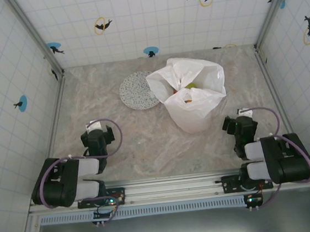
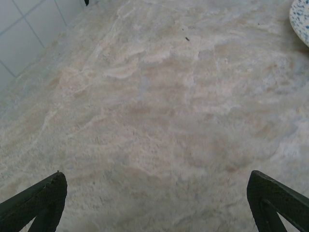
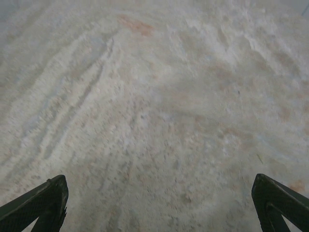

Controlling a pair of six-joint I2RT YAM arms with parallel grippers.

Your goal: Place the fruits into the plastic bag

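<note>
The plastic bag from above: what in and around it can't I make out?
- Top view: the fruits are mostly hidden by the crinkled walls of the plastic bag. Bits of red, orange and green show, too little to count.
- Left wrist view: the speckled plate is cut off by the top right corner.

- A marbled beige table [image 1: 141, 145] (pale veins run through it).
- A round grey speckled plate [image 1: 136, 93] lies toward the back.
- The crinkled white plastic bag [image 1: 194, 111] sits just beside the plate's right edge.

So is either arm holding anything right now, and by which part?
Nothing is held. The left fingers and right fingers stand open above the beige marbled tabletop.
</note>
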